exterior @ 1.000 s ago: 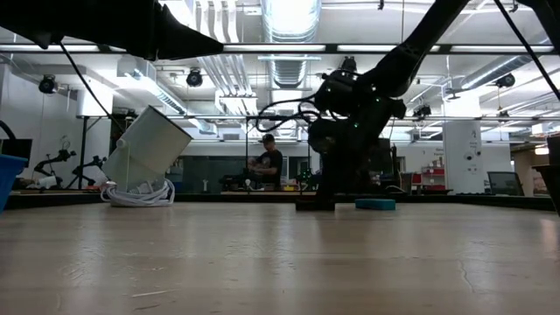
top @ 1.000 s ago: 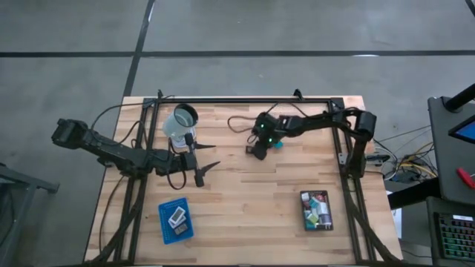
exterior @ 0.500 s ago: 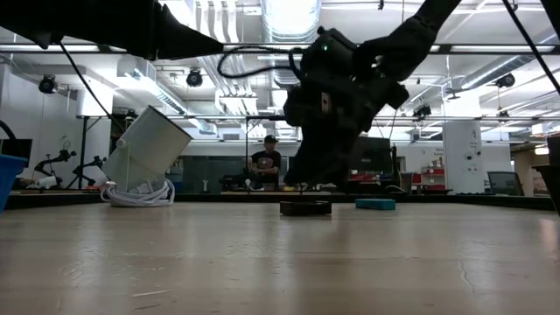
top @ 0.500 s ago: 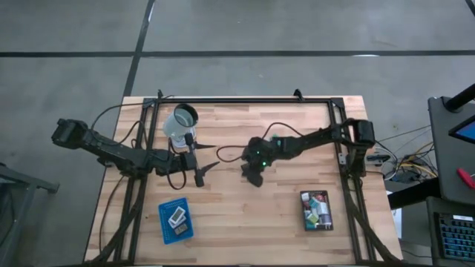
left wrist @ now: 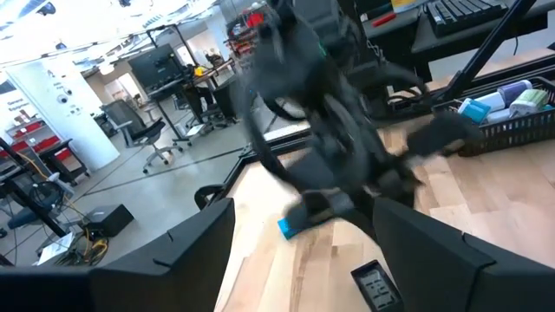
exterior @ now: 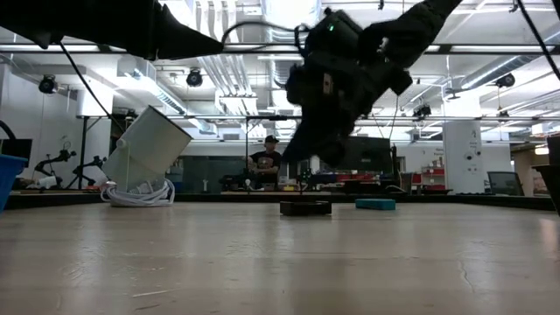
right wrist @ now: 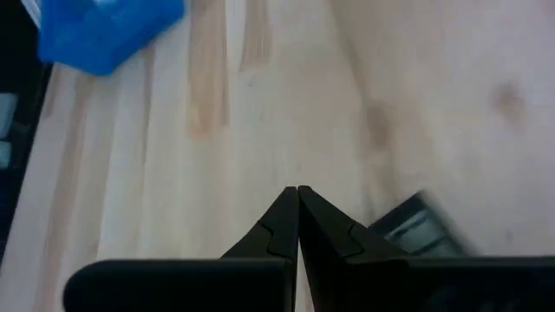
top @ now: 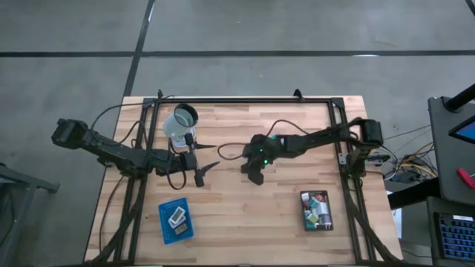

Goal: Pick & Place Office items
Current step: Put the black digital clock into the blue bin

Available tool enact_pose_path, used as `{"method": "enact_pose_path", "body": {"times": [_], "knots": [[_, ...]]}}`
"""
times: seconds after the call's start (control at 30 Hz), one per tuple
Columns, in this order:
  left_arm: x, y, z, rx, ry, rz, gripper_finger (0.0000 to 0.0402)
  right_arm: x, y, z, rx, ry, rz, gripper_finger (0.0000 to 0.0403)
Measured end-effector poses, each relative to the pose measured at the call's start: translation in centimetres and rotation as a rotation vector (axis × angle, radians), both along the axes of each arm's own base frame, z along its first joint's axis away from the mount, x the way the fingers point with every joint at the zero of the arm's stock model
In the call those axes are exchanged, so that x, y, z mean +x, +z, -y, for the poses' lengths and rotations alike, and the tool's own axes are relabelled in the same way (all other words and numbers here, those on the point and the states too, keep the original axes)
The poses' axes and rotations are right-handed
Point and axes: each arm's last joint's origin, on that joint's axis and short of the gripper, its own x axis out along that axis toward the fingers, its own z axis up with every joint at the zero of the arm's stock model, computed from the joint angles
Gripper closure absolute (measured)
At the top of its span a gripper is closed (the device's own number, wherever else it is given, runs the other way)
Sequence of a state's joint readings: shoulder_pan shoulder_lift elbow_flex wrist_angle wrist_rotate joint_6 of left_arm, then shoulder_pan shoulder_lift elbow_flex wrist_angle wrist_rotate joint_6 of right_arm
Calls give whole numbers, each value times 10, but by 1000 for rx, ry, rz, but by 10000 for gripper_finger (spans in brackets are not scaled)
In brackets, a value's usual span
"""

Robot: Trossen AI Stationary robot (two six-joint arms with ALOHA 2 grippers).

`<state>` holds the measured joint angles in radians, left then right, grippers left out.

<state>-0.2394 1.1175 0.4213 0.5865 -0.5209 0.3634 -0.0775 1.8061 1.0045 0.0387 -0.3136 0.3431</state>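
From above, the right gripper (top: 254, 176) has swung from the table's twelve o'clock edge down toward centre, fingers pressed together on nothing. Level across the table, it now hangs above a flat dark item (exterior: 305, 207), with a teal block (exterior: 374, 204) at three o'clock. Its wrist camera shows that dark item (right wrist: 416, 227) just beside the tips. The left gripper (top: 199, 168) waits spread by the cup (top: 180, 123); nothing looks picked up yet.

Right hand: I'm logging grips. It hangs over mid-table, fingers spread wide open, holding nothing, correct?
Not quite. The right hand does hang over mid-table holding nothing, but its fingers are pressed shut, tip to tip; the right wrist view shows this.
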Motion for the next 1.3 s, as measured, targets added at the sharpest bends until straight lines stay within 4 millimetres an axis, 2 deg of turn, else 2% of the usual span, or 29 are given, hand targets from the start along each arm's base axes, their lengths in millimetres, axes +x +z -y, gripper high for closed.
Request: {"method": "enact_pose_path", "body": {"times": [0.23, 0.3, 0.4, 0.53, 0.8, 1.0, 1.17, 1.3], "knots": [[0, 0, 0, 0, 0, -1, 122, -20, 43, 3, -175, -56, 145, 394], [0, 0, 0, 1, 0, -2, 122, -27, 57, 3, -226, -54, 233, 394], [0, -1, 0, 2, 0, -7, 122, -42, 69, 3, -309, -35, 320, 394], [0, -2, 0, 4, 0, -17, 122, -69, 76, 1, -389, -38, 432, 394], [-1, -3, 0, 7, 0, -27, 122, -132, 62, -2, -514, -98, 653, 394], [-1, -3, 0, 8, 0, -32, 122, -182, 56, -2, -728, -165, 725, 394], [-1, -4, 0, 9, 0, -38, 122, -216, 48, -4, -736, -225, 825, 394], [-1, -4, 0, 10, 0, -41, 122, -234, 28, -7, -677, -244, 863, 394]]}}
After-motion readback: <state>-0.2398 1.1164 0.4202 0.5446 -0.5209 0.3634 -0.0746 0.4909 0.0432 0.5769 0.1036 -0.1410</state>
